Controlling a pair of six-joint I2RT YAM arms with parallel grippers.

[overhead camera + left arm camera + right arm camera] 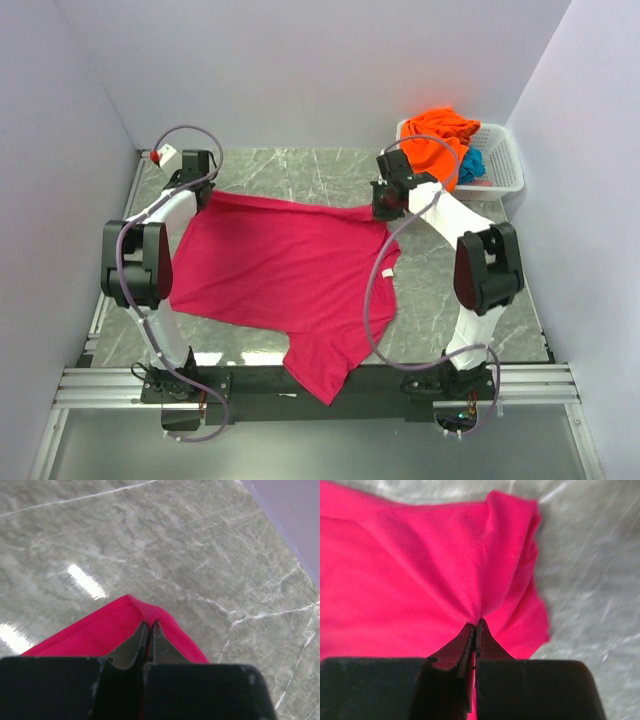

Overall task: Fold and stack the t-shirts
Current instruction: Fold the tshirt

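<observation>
The magenta-pink t-shirt [280, 275] lies spread on the marble table, with one part hanging over the near edge. My left gripper [203, 192] is shut on its far left corner; in the left wrist view [149, 625] the jaws pinch the pink hem [150, 611]. My right gripper [385, 205] is shut on its far right edge; in the right wrist view [476, 624] the cloth [420, 565] bunches at the jaw tips. The orange t-shirt [440, 135] and the teal-blue t-shirt [471, 165] lie in the basket.
The white lattice basket [500, 170] stands at the back right corner. Grey walls close in the left, back and right sides. Bare marble [300, 170] shows behind the shirt and to its right [430, 290].
</observation>
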